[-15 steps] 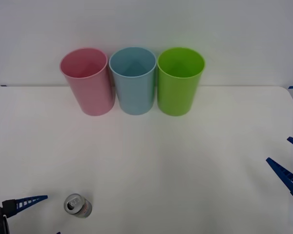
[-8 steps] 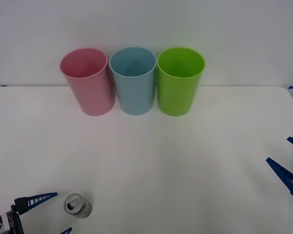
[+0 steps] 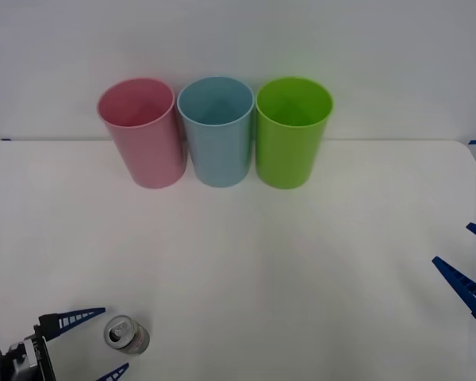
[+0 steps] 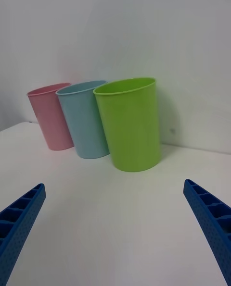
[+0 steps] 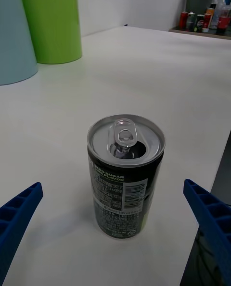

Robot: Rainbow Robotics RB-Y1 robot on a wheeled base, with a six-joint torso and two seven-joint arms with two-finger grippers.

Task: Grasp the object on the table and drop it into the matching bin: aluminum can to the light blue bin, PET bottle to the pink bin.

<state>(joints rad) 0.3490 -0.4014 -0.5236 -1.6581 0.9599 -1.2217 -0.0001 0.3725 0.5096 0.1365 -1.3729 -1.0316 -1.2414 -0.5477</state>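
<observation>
The aluminum can (image 3: 127, 335) stands upright near the front left of the white table (image 3: 246, 254), silver top and pull tab up. My left gripper (image 3: 116, 339) is open, with one blue finger on each side of the can and neither touching it. In the left wrist view the can (image 5: 126, 175) stands centred between the two fingers (image 5: 19, 214). At the table's far edge stand the pink bin (image 3: 142, 131) and the light blue bin (image 3: 216, 129), side by side. My right gripper (image 3: 471, 258) hangs open at the right edge, holding nothing.
A lime green bin (image 3: 292, 131) stands right of the light blue bin, touching it. The right wrist view shows the three bins in a row, with the green bin (image 4: 130, 122) nearest. A white wall rises behind them. Bare tabletop lies between the can and the bins.
My left gripper has moved forward and to the right, so its open fingers now flank the can. The can, the bins and the right arm have stayed put.
</observation>
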